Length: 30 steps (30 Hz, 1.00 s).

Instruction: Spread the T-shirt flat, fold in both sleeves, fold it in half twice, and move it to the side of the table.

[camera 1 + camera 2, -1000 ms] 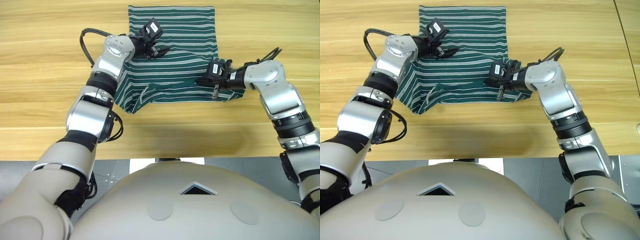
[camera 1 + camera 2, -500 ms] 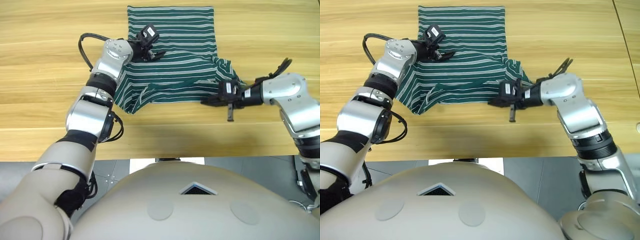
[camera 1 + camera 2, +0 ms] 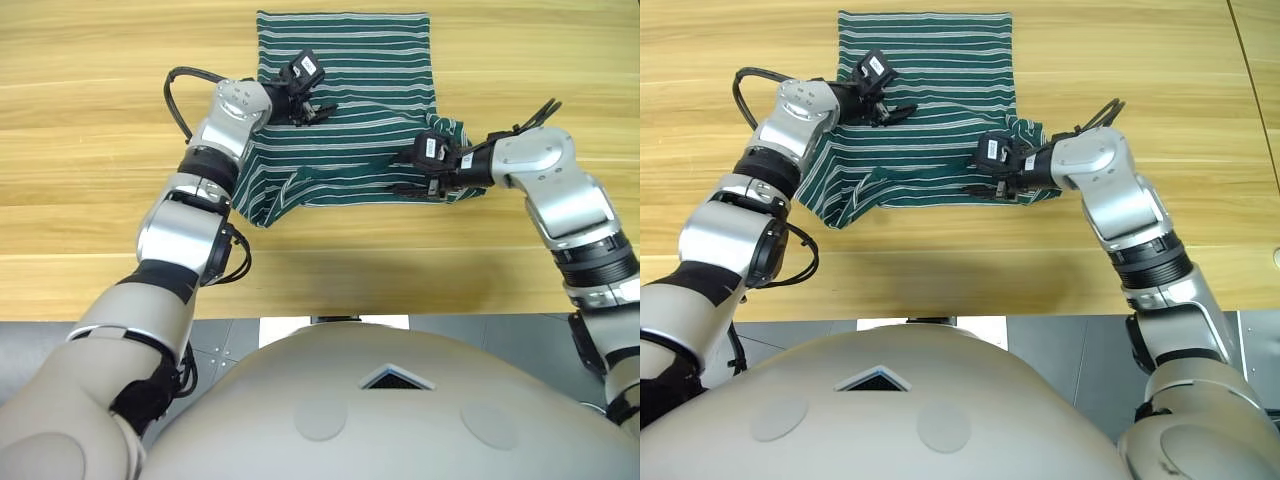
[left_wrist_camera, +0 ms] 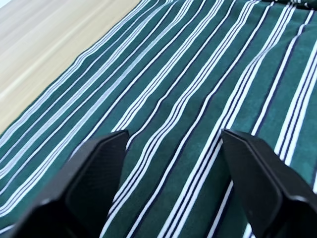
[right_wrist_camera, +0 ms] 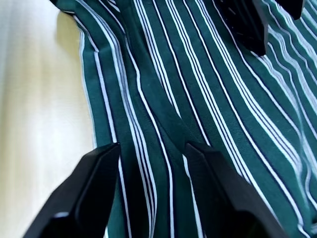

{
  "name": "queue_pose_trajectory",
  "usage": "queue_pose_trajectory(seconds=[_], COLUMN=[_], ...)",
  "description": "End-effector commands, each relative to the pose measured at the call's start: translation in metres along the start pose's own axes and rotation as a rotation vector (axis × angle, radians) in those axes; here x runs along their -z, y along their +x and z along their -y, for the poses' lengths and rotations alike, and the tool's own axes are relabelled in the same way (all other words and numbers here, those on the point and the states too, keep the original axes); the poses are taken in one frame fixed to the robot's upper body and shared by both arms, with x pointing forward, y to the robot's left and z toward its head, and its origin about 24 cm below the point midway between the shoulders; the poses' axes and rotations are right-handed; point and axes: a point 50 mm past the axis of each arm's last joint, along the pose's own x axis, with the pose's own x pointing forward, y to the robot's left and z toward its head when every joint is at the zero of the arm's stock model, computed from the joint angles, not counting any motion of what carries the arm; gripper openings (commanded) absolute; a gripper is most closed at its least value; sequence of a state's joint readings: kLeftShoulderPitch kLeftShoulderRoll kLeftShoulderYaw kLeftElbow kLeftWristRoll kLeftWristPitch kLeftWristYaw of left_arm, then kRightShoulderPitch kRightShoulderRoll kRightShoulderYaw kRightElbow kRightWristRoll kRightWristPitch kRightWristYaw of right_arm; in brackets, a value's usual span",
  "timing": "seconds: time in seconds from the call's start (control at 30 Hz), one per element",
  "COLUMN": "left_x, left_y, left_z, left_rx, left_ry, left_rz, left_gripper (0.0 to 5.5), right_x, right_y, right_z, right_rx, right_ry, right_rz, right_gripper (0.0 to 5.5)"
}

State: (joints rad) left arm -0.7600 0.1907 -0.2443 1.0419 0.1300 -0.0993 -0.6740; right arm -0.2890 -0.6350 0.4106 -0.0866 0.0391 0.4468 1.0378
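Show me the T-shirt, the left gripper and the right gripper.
T-shirt [image 3: 345, 45]: left eye view, striped body near the far hem.
left gripper [image 4: 173, 141]: left wrist view, midway between its fingertips.
right gripper [image 5: 152, 151]: right wrist view, midway between its fingertips.

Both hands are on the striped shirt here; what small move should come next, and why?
Probably close the right hand on the fabric ridge between its open fingers: the right sleeve lies bunched at the edge of the T-shirt, not yet folded flat, while the open left hand sits over the body, apparently steadying it.
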Motion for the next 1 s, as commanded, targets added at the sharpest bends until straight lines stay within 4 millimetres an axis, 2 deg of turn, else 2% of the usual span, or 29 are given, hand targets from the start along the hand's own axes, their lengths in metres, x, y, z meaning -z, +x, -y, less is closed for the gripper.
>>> queue_pose_trajectory(seconds=[0.03, 0.2, 0.37, 0.63, 0.87, 1.0], left_x=[-0.005, -0.005, -0.008, -0.010, -0.009, -0.005], left_y=[0.002, 0.004, 0.006, 0.008, 0.007, 0.006], left_z=[0.000, 0.003, 0.005, 0.006, 0.004, 0.002], left_rx=[0.015, 0.023, 0.034, 0.041, 0.026, 0.015], left_ry=[0.028, 0.032, 0.037, 0.037, 0.030, 0.030], left_rz=[-0.005, -0.006, -0.004, -0.003, -0.014, -0.033], left_gripper=[3.35, 3.35, 3.35, 3.35, 3.35, 3.35], right_x=[-0.007, -0.002, 0.005, 0.006, 0.001, -0.007], right_y=[0.006, 0.013, 0.013, 0.013, 0.008, -0.009], right_z=[0.014, 0.019, 0.014, 0.015, 0.010, -0.007], right_rx=[0.062, 0.072, 0.023, 0.038, 0.033, -0.016], right_ry=[-0.040, -0.026, -0.012, -0.031, -0.078, -0.141], right_rz=[0.005, -0.008, -0.040, -0.054, -0.032, 0.003], right_gripper=[2.40, 2.40, 1.48, 0.07, 0.07, 0.07])
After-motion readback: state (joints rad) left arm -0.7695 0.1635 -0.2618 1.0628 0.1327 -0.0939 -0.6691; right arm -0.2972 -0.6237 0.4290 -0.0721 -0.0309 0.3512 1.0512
